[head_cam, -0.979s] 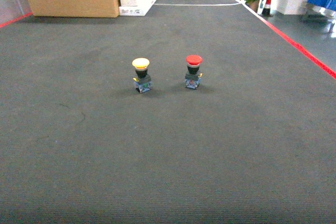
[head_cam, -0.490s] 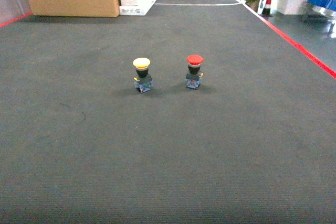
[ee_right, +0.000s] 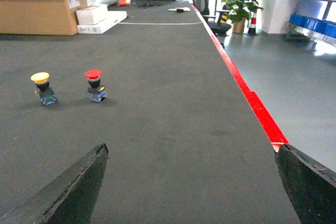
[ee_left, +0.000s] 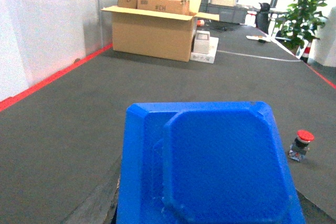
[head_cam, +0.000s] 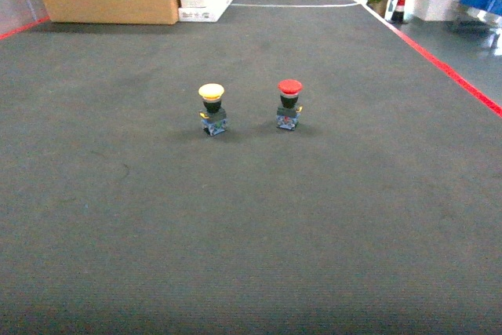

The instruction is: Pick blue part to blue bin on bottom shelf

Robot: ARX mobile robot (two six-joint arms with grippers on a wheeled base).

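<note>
Blue part [ee_left: 210, 166] fills left wrist view, right pincer [ee_right: 191, 182] fingers spread wide.

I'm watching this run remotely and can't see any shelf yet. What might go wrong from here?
1. No bottom shelf shows clearly in any view, so the drop target may still need finding.
2. The blue part fills the left wrist view, hiding the floor just ahead of that arm.
3. The yellow push-button and red push-button stand upright on the dark floor mat ahead; driving forward could knock them over.
</note>
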